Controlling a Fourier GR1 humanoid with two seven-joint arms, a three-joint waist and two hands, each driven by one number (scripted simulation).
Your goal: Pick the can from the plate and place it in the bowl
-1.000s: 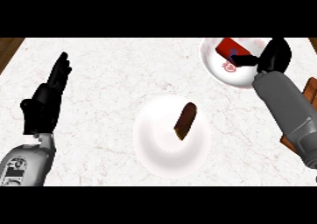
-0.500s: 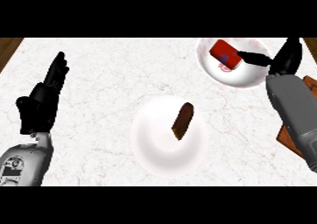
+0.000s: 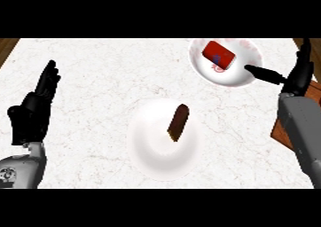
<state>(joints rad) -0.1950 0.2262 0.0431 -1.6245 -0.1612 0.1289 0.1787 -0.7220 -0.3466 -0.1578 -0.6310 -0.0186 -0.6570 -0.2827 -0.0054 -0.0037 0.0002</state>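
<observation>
Red can [image 3: 219, 55] in bowl [image 3: 245, 75] (lying flat), right hand [image 3: 295, 75] beside, open

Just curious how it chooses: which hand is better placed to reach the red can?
Right. The right hand is open beside the bowl holding the can; the left hand rests far left.

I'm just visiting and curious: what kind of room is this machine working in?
Probably a kitchen: a white marble-look counter carries a bowl with a red can lying in it and a white plate bearing a brown item.
</observation>
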